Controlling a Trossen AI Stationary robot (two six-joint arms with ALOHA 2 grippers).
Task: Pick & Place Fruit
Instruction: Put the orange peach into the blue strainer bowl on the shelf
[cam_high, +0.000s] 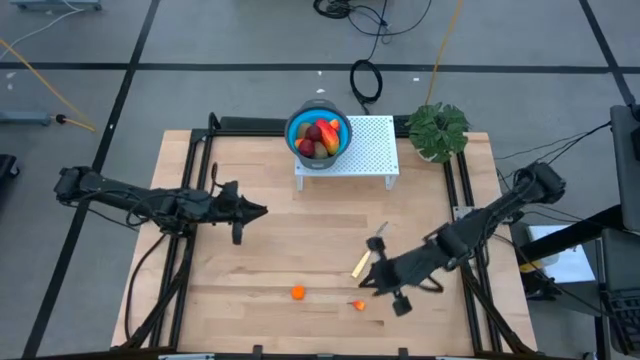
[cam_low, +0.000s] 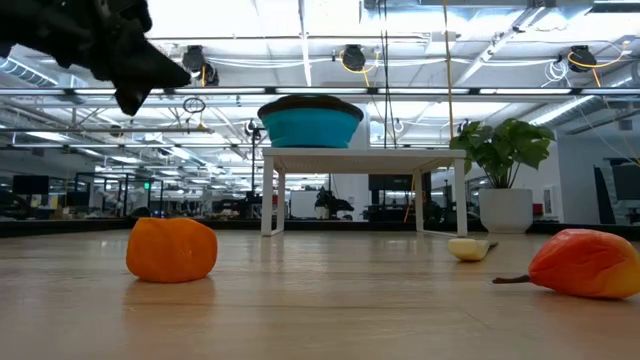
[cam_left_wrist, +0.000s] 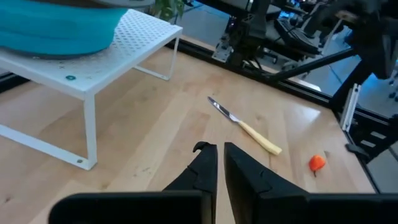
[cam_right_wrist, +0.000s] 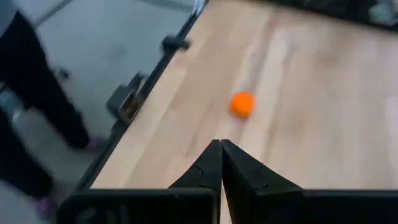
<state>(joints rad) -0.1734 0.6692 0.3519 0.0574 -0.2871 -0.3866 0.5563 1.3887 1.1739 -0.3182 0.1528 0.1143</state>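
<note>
Wooden table (cam_high: 270, 250) seen from above, with a white perforated stand (cam_high: 370, 150) at its far edge and a blue bowl (cam_high: 300, 125) set on the stand's left end. Inside the bowl, a heap of fruit (cam_high: 320, 138): dark red round pieces, a red-yellow oblong one, brown-green ones. Beside the stand's right end, at the table's far right corner, a potted plant (cam_high: 438, 130).

Left on the bare wood near the front edge: one small orange fruit (cam_high: 298, 293), and to its right a second orange piece (cam_high: 360, 305) with a thin stem, the two well apart. Close to the second piece, a knife (cam_high: 368, 255) with a yellow handle, lying flat with the blade pointing toward the stand.

Left gripper (cam_high: 255, 211) hanging over the table's left half, well clear of the surface and pointing toward the centre; jaws nearly together with a slim gap, holding nothing. Right gripper (cam_high: 368, 284) high over the front right part, just beside the stemmed piece and the knife handle, tips aimed at the first orange fruit; jaws pressed together, empty.
</note>
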